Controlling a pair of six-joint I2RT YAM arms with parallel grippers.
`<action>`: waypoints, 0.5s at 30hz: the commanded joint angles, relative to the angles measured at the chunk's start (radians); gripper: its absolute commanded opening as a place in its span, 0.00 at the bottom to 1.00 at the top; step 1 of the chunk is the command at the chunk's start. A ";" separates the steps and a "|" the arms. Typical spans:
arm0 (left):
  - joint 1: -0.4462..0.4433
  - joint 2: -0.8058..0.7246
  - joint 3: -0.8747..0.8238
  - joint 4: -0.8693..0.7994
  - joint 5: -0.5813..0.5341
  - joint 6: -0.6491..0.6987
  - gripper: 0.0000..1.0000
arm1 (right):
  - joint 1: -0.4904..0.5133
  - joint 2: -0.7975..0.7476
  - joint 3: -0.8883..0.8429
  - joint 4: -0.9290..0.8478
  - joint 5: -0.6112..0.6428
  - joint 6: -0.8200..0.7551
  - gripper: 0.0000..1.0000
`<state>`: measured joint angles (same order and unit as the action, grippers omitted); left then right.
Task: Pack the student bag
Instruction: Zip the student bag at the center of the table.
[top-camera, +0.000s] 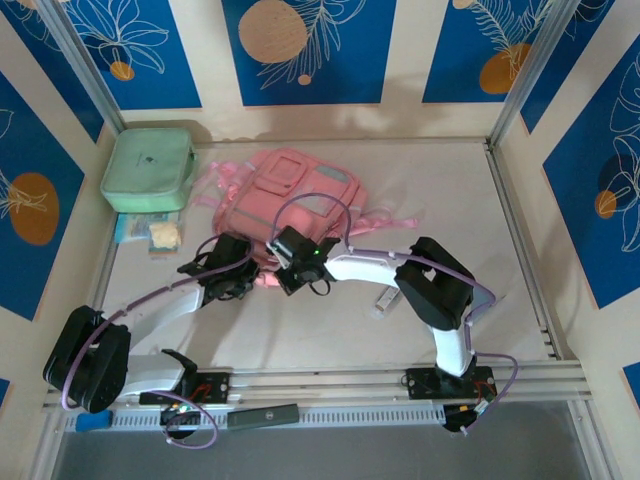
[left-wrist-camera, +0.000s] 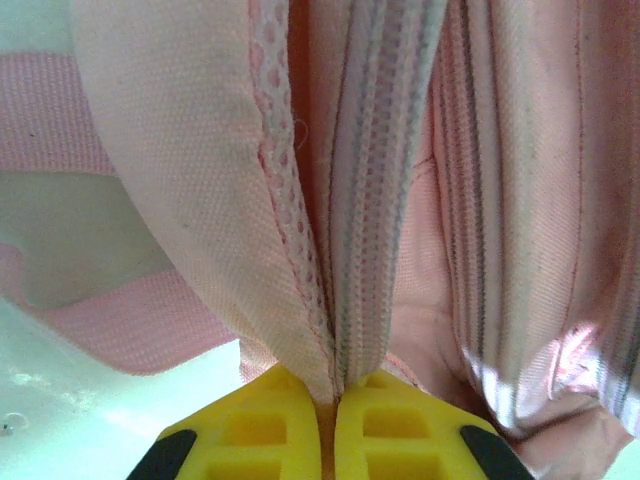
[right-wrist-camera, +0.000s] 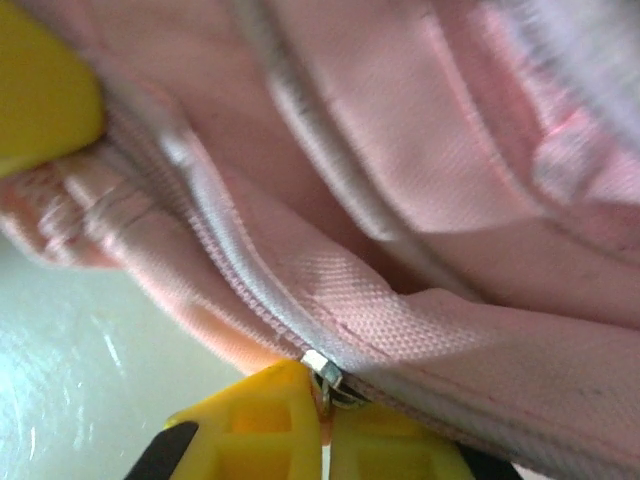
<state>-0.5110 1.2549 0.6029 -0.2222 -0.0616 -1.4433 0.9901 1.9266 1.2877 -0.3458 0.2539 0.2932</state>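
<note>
Pale surface (top-camera: 480, 230) boxed in by cream walls with blue leaf-print panels. On it, toward the far middle, the student bag (top-camera: 300, 190): pink, soft, lying flat, with straps spilling out to either side. Just left of the bag, in the far left corner, a mint-green zipped case (top-camera: 148, 168), square, lying flat and touching the wall. Two arms reaching in from the near edge and meeting at the bag's near side, the left one from the left, the right one bent round from the right. Left claw (left-wrist-camera: 333, 395) pressed together on the student bag, pinching a fold of pink cloth and a zip band that run up from between the yellow fingers (left-wrist-camera: 250, 430). Right claw (right-wrist-camera: 322, 395) clamped together on the zip pull (right-wrist-camera: 325, 372), a small metal piece at the end of a zip line along the bag's seam. Just beside the case, on its near side, a small clear packet (top-camera: 160, 236) with something pale yellow in it. Near the right arm's forearm, a small white item (top-camera: 385, 300) lying alone on the surface, too small to tell what.
</note>
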 joint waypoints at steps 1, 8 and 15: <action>0.003 0.003 -0.024 0.048 0.005 -0.047 0.00 | 0.085 -0.031 0.090 -0.064 0.011 0.052 0.01; 0.011 -0.035 -0.050 0.033 0.006 -0.038 0.00 | 0.017 -0.055 0.100 -0.291 0.226 0.346 0.00; 0.092 -0.121 -0.068 -0.037 0.029 0.046 0.00 | -0.102 -0.194 -0.059 -0.403 0.315 0.458 0.00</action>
<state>-0.4957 1.1610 0.5690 -0.1471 0.0647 -1.4300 0.9749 1.8164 1.3067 -0.5377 0.4252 0.6521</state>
